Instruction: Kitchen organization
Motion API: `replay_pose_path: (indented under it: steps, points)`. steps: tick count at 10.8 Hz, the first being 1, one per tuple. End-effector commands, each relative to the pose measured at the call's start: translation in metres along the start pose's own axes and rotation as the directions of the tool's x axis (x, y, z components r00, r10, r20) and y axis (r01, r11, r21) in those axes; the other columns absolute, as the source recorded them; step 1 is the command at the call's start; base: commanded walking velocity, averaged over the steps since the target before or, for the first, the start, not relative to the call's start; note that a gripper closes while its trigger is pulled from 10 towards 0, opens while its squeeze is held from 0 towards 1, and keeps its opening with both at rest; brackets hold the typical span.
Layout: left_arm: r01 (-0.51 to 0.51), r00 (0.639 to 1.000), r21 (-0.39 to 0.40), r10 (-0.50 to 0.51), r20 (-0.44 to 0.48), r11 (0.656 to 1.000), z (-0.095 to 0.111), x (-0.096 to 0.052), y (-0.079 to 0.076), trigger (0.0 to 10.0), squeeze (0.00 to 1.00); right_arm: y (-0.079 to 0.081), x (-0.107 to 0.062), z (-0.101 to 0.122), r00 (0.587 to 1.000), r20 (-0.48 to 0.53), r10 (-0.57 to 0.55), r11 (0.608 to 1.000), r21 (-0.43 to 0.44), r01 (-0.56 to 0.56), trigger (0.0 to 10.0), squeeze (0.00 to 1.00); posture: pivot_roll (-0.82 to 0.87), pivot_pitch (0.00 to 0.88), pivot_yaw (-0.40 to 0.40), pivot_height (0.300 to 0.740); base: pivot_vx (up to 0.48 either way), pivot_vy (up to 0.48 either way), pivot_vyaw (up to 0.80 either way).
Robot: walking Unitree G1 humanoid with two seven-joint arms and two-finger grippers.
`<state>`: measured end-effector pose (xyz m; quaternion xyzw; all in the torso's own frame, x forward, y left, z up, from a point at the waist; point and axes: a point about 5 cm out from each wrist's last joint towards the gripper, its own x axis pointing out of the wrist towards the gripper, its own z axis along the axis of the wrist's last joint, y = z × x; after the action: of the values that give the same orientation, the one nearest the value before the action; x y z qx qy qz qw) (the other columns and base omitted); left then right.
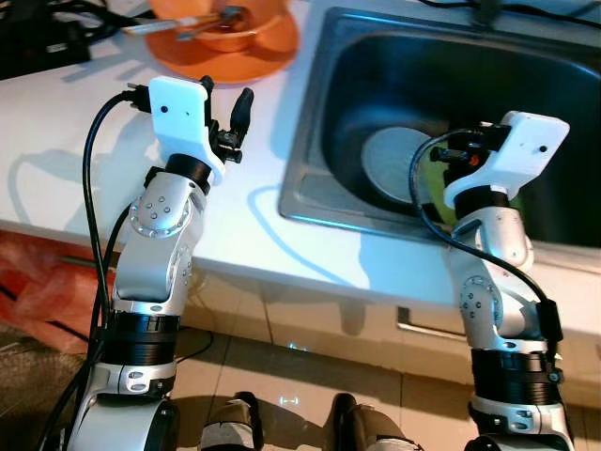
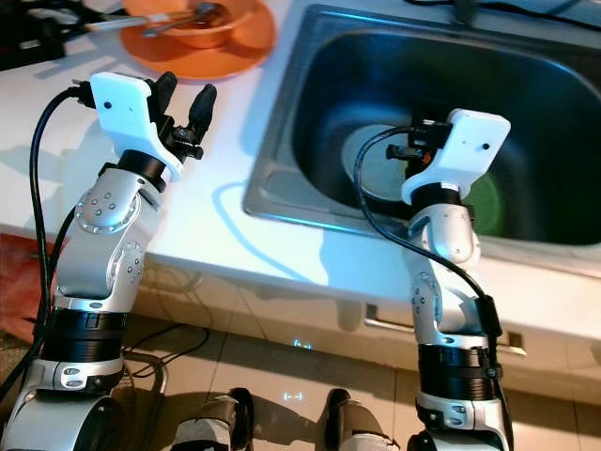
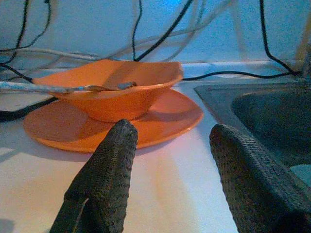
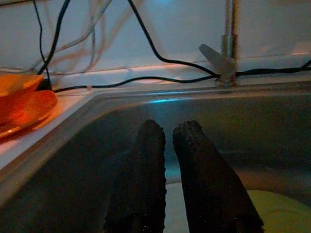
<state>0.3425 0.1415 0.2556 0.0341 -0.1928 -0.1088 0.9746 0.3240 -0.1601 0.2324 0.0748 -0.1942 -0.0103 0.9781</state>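
An orange bowl [image 3: 112,97] sits on an orange plate [image 3: 167,119] at the back of the white counter, with a metal spoon [image 3: 58,88] lying in it. My left gripper [image 3: 172,138] is open just in front of the plate, above the counter, with nothing between its fingers. Down in the steel sink [image 1: 302,193] lie a grey plate [image 1: 385,164] and a yellow-green plate [image 2: 484,202]. My right gripper [image 4: 169,133] hangs over them inside the sink, its fingers shut on nothing.
Black cables [image 4: 146,46] run along the wall behind the counter and sink. A faucet [image 4: 227,43] stands at the sink's back rim. A dark object [image 1: 38,42] lies at the counter's far left. The counter edge is close to my body, with tiled floor below.
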Motion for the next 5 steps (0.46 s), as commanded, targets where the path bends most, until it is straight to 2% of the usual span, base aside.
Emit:
replay_pose_path:
  steps: [1, 4, 5]
  points:
    - [0.005, 1.000, 0.006, -0.005, 0.011, 1.000, 0.0039, 0.0002, -0.0019, 10.0, 0.00, 0.0005, -0.0006, 0.0023, 1.000, 0.011, 0.003, 1.000, 0.002, -0.003, 10.0, 0.00, 0.10, 0.255, -0.005, 0.740, 0.289, 0.000, 0.00]
    - [0.009, 1.000, 0.003, -0.009, 0.014, 1.000, 0.0047, 0.0007, -0.0027, 10.0, 0.00, 0.0013, -0.0012, 0.0017, 1.000, 0.008, 0.003, 1.000, 0.012, -0.003, 10.0, 0.00, 0.10, 0.253, -0.005, 0.740, 0.303, 0.000, 0.00]
    - [0.009, 1.000, 0.003, -0.009, 0.013, 1.000, 0.0046, 0.0009, -0.0025, 10.0, 0.00, 0.0026, -0.0007, 0.0010, 1.000, 0.002, 0.008, 1.000, 0.016, -0.008, 10.0, 0.00, 0.10, 0.258, -0.005, 0.740, 0.322, 0.000, -0.60]
